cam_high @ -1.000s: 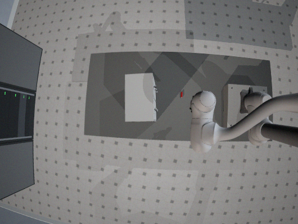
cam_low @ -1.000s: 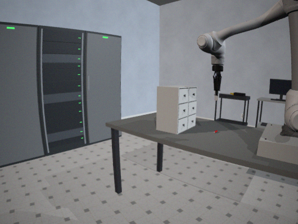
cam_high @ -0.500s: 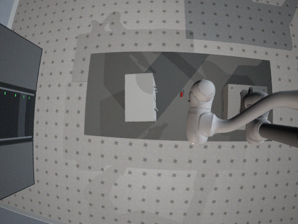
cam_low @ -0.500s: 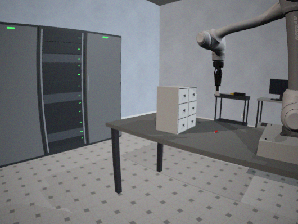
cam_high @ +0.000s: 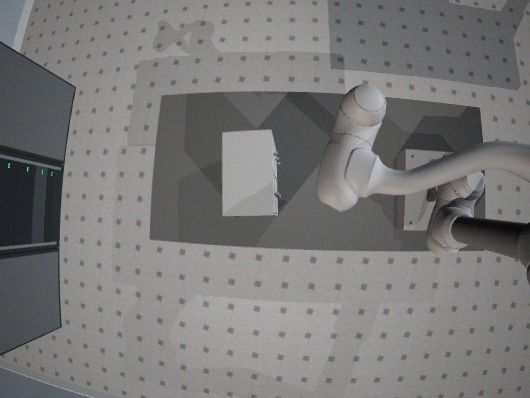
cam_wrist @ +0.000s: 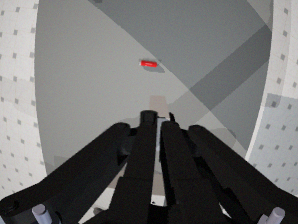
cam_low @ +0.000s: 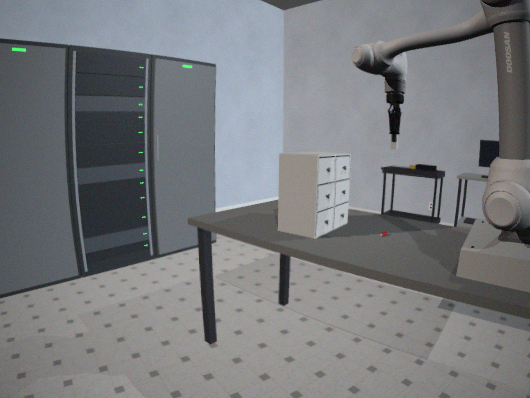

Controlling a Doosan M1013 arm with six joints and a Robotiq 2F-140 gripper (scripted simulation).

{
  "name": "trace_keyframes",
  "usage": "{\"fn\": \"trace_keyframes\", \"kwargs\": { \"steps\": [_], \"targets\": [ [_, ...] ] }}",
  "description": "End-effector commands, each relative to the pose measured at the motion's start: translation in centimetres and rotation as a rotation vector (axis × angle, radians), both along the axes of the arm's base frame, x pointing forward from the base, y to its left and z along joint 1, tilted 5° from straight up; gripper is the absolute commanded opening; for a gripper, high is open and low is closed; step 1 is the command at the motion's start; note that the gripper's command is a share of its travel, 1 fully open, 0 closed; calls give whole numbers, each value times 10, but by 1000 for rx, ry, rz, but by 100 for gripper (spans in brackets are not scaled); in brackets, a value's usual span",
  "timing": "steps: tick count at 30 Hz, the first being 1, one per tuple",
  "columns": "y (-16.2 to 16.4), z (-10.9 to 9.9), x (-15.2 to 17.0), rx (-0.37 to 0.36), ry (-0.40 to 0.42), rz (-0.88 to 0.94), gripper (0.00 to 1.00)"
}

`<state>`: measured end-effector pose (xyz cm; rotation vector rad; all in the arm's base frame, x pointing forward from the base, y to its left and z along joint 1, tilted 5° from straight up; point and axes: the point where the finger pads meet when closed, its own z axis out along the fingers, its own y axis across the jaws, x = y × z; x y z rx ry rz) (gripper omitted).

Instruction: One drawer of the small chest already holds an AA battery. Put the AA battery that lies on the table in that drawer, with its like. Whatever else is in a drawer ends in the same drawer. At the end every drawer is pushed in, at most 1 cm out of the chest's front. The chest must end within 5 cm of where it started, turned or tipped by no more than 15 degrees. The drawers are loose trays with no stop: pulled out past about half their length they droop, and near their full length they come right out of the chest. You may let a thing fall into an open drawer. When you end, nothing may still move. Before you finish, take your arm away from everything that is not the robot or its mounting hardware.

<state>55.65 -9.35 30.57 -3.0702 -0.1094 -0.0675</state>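
The AA battery, small and red, lies on the table in front of the chest; it also shows in the wrist view. My gripper hangs high above the table, pointing down, over the battery area. Its fingers are shut and empty. In the top view my arm hides the battery.
My arm's base block sits at the table's right end. A dark server cabinet stands at the left wall. A small side table and a desk with a monitor stand behind.
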Motion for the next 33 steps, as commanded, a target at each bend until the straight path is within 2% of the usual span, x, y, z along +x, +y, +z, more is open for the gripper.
{"fn": "trace_keyframes", "kwargs": {
  "steps": [1,7,12,14,26,29,31,33],
  "targets": [
    [0,-1,1,1,-8,0,0],
    [1,-6,6,6,-74,-5,0],
    [2,-15,16,14,-189,-13,0],
    [2,-15,16,14,-189,-13,0],
    [7,-49,55,46,-630,-42,0],
    [9,-55,61,53,-707,-47,0],
    [9,-55,61,53,-707,-47,0],
    [9,-58,65,56,-749,-49,0]
  ]
}}
